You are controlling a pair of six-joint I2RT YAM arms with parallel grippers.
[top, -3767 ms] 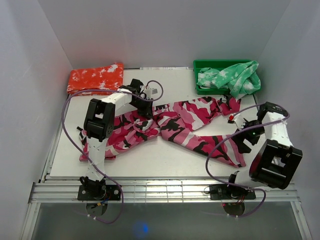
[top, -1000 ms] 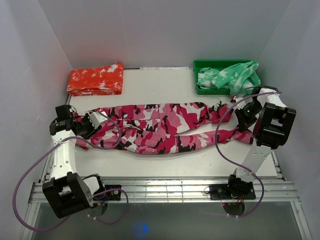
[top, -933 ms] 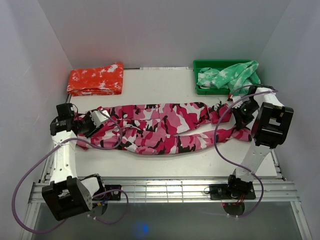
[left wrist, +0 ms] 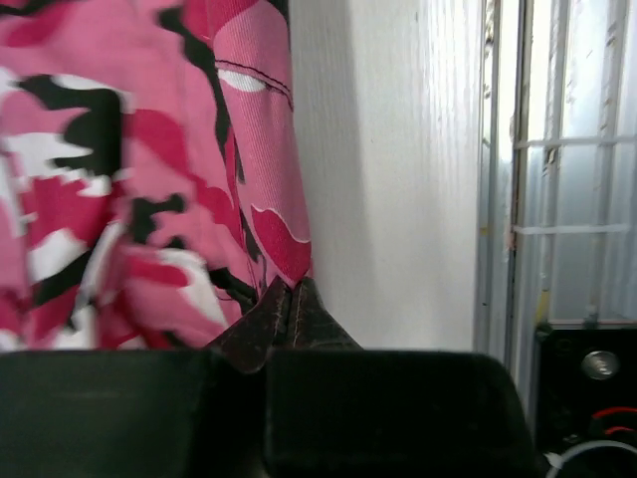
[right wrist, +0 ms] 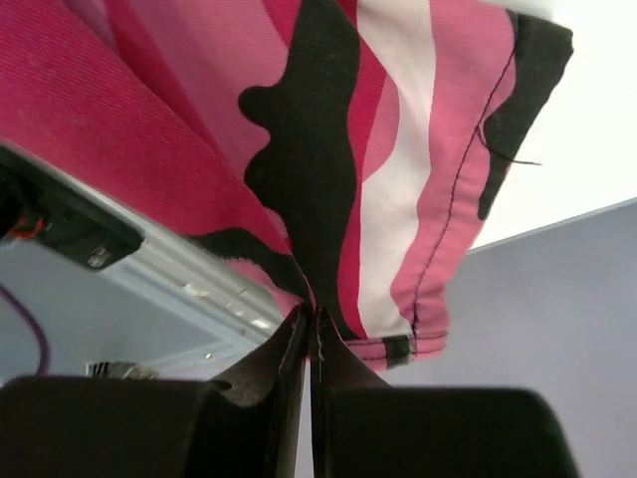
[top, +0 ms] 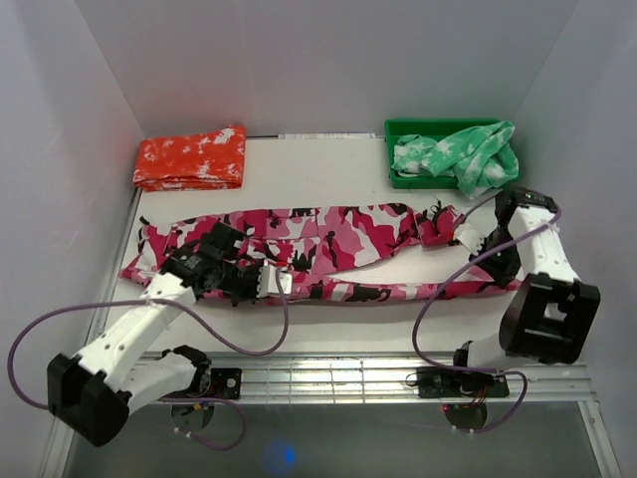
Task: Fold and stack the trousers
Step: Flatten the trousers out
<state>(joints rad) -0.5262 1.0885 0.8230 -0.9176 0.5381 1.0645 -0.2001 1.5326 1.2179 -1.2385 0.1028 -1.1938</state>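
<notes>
The pink-magenta camouflage trousers lie stretched left to right across the white table. My left gripper is at their near edge, left of the middle. In the left wrist view it is shut, and the trousers' edge runs into its tips. My right gripper is at the right end of the trousers. In the right wrist view it is shut on a hemmed end of the trousers, which hangs from the jaws.
A folded orange-red garment lies at the back left. A green bin at the back right holds a green-and-white garment. A metal rail runs along the table's front edge, and white walls enclose the other three sides.
My left gripper has left the trousers' left end, come to their near edge left of the middle and shut there. My right gripper has shut on its end, and the trousers lie flatter.
</notes>
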